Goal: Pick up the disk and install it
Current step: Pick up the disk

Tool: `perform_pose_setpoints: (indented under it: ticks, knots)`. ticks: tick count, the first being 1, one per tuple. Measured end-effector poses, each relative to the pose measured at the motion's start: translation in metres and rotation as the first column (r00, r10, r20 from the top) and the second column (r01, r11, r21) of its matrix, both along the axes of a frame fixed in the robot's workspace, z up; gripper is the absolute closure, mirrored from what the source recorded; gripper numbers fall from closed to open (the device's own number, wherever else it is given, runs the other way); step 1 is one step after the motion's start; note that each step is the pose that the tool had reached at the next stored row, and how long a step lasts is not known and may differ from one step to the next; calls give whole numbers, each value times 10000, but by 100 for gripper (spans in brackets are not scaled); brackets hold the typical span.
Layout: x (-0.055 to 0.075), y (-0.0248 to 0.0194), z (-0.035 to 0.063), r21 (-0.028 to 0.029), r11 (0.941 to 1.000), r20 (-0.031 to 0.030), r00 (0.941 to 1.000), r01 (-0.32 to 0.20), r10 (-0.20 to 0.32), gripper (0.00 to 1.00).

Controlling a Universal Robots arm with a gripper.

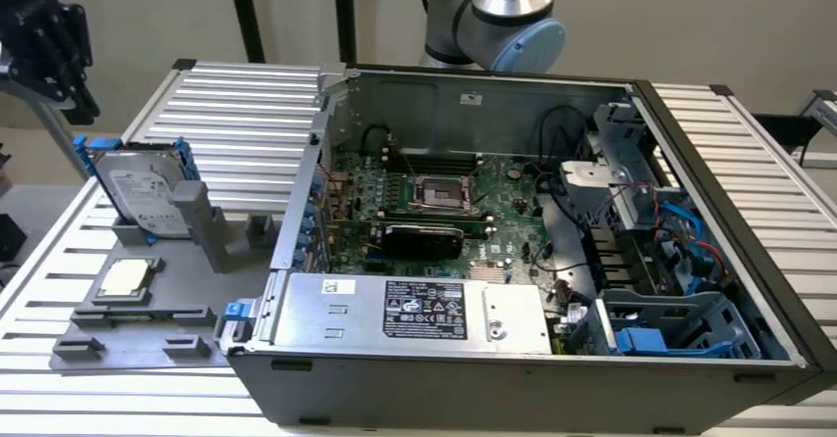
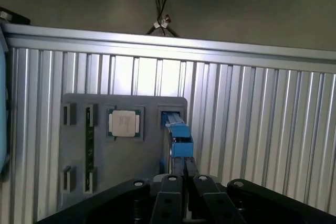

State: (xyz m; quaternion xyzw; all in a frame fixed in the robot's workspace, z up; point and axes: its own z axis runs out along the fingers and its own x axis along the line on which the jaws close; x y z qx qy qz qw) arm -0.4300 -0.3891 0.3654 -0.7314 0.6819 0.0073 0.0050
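The disk (image 1: 137,190) stands upright in a slot of the grey holder (image 1: 137,337) on the worktop (image 1: 249,104), and a chip (image 1: 124,278) lies in another recess. The tool (image 2: 182,179) hangs above the disk; whether it is open or closed cannot be told.

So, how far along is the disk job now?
Nothing looks done: the disk stands upright in its grey holder, outside the case. In hand: the end effector hangs above the disk, apart from it. Left: both the pick-up and the install.
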Motion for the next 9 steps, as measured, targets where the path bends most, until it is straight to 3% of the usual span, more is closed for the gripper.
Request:
perform_pose_setpoints:
  ticks: [1, 2, 5, 9]
  knots:
    - [4, -1, -6, 1, 10000, 1, 10000, -30, 30, 76]
    - [7, -1, -14, 0, 10000, 1, 10000, -62, 62, 76]
    - [10, -2, -60, 0, 9999, 0, 9999, -166, 166, 58]
    - [10, -2, -132, 0, 9995, -1, 9995, -304, 304, 47]
